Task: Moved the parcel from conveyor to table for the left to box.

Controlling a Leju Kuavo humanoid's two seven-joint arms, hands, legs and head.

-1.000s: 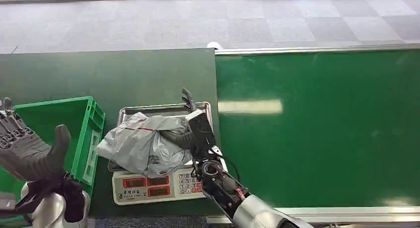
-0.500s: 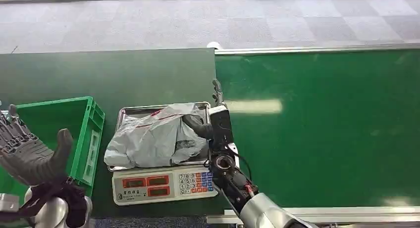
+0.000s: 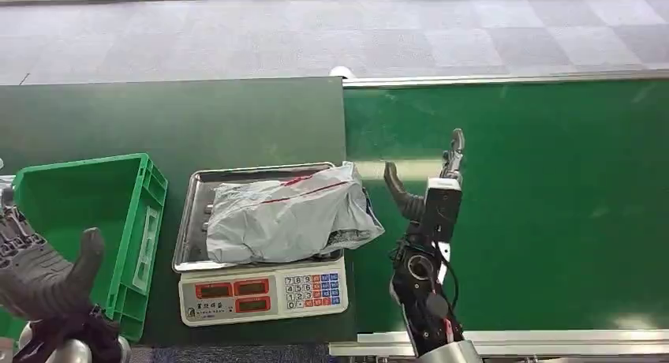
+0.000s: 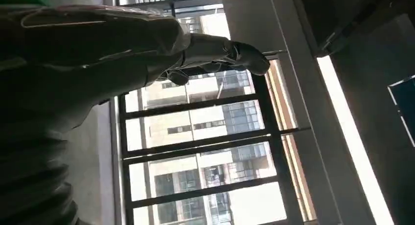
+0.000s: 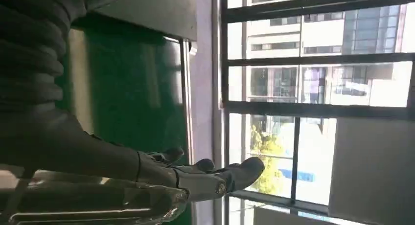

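A: While the grey parcel [image 3: 293,211] lies on the steel tray of the weighing scale [image 3: 263,293] on the table [image 3: 158,118], I read the right robot hand [image 3: 430,193] as done with its share: it hangs over the green conveyor [image 3: 536,197], just beside the parcel, fingers spread and holding nothing.

B: And the left robot hand [image 3: 39,270]?

A: Low by the green crate [image 3: 87,191], fingers apart, empty. I judge boxing comes next: it must reach across the crate's near wall, grip the parcel and lift it off the tray.

B: Any tight edges?

A: The parcel's end overhangs the tray toward the conveyor, and the crate's rim stands between hand and scale. Behind both, the table offers open room.
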